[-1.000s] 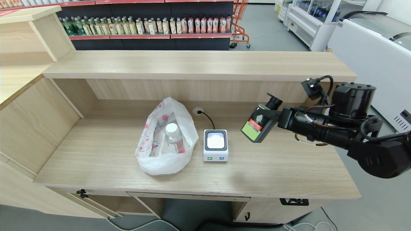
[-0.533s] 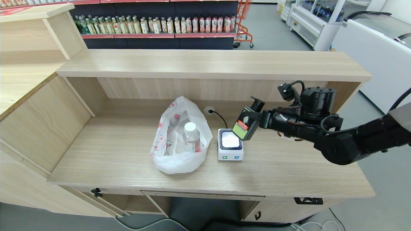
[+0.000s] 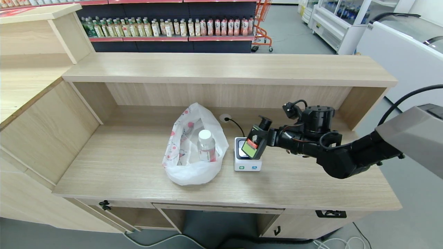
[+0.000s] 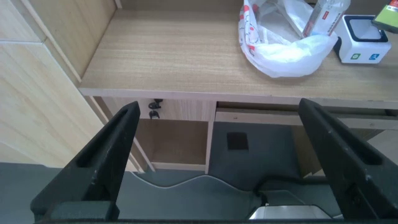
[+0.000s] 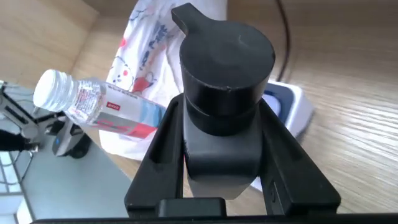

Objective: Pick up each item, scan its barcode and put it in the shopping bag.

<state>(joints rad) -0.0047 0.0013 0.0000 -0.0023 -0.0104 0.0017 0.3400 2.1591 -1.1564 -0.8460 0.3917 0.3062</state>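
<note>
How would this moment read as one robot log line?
step: scan | right gripper: shut on dark bottle above scanner | left gripper: open | shopping bag: clear bottle inside

Tally at the bench – singles nearly throughout.
One bench (image 3: pixel 121 166). On it: one shopping bag (image 3: pixel 187 162), one white-capped bottle (image 3: pixel 206 145) inside that bag, one white scanner (image 3: pixel 247 165), one black cable (image 3: pixel 235 126) running from the scanner toward the rear edge. One dark container (image 3: pixel 253 147) with a green-and-red label, held off the surface. Pincers, two: right pincer (image 3: pixel 264 138), left pincer (image 4: pixel 219 109). Shelf (image 3: pixel 166 38) behind: a single row of drinks, too small to count.
</note>
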